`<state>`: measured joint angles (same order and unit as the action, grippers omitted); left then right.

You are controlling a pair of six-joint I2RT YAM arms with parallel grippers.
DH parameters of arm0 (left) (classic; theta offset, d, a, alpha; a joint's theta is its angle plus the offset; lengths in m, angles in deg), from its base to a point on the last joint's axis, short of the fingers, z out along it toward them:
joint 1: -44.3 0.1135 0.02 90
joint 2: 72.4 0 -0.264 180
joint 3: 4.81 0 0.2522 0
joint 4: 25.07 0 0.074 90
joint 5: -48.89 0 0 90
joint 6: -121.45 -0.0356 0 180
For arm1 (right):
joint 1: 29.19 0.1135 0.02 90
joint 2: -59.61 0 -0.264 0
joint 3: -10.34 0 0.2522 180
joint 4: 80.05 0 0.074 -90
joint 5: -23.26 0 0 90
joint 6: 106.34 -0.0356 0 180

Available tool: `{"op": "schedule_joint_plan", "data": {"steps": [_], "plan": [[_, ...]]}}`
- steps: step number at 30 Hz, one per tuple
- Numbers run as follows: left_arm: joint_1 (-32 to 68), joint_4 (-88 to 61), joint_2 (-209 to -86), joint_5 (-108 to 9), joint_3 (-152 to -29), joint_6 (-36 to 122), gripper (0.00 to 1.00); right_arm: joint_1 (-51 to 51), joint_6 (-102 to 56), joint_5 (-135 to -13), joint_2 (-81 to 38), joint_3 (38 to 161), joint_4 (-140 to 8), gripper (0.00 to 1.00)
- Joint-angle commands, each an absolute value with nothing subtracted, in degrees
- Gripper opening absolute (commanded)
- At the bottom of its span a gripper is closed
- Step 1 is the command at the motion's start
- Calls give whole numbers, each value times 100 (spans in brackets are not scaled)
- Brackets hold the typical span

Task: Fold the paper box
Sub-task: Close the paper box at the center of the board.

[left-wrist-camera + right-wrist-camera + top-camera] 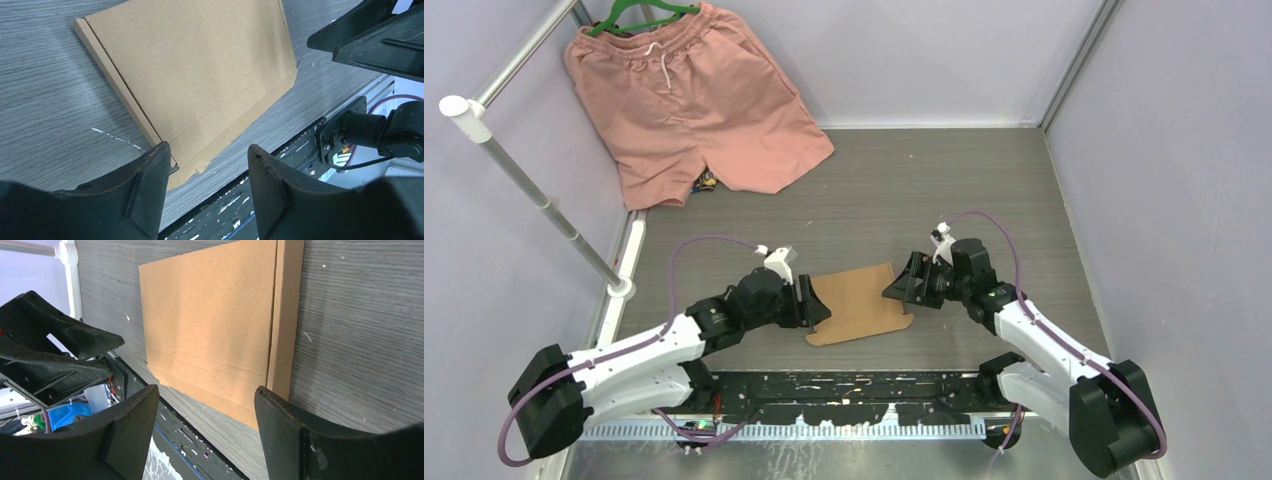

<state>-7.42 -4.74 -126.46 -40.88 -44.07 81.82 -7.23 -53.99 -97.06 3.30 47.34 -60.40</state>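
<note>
The paper box (856, 303) lies flat on the grey surface (984, 190), in the near centre between both arms. The left tool (816, 303) is released, jaws apart, positioned at the box's left edge. The right tool (894, 292) is released, jaws spread wide, positioned at the box's right edge. Neither tool grasps the cardboard. Salmon-pink shorts (689, 95) lie at the far left corner.

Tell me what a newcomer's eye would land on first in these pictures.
The flat brown paper box lies in the middle of the table, flanked by the left gripper and right gripper, both open at its opposite edges. Salmon-pink shorts on a green hanger lie in the far left corner.
</note>
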Motion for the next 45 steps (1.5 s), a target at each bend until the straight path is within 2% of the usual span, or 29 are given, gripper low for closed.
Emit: {"op": "schedule_joint_plan", "data": {"steps": [1, 12, 13, 14, 17, 21, 24, 29, 37, 45], "plan": [[-735, -266, -12522, -3901, -4694, 8003, 61, -699, -5260, -9687, 414, 4964, -5965, 76], [-629, -311, -12209, -3916, -4399, 7934, 76, -706, -5086, -9504, 152, 5075, -6031, 84], [-616, -301, -12215, -3900, -4383, 7900, 95, -708, -5042, -9439, 110, 5126, -5947, 86], [-615, -239, -12237, -3847, -4389, 7850, 99, -704, -4998, -9318, 76, 5178, -5820, 89], [-600, -97, -12251, -3715, -4379, 7766, 99, -706, -4814, -8798, 120, 5360, -5326, 86], [-545, -15, -12225, -3593, -4322, 7794, 86, -704, -4725, -8769, 137, 5408, -5260, 82], [-494, -250, -12218, -3703, -4198, 7812, 84, -711, -4727, -9029, 22, 5309, -5468, 82], [-474, -1155, -12325, -4358, -3927, 7707, 92, -708, -4908, -9407, -140, 5128, -6031, 84], [-457, -1841, -12649, -4805, -3788, 7758, 92, -714, -5096, -9668, -474, 5097, -6435, 84], [-456, -1927, -12759, -4885, -3783, 7786, 92, -722, -5185, -9727, -509, 5022, -6552, 87]]}}
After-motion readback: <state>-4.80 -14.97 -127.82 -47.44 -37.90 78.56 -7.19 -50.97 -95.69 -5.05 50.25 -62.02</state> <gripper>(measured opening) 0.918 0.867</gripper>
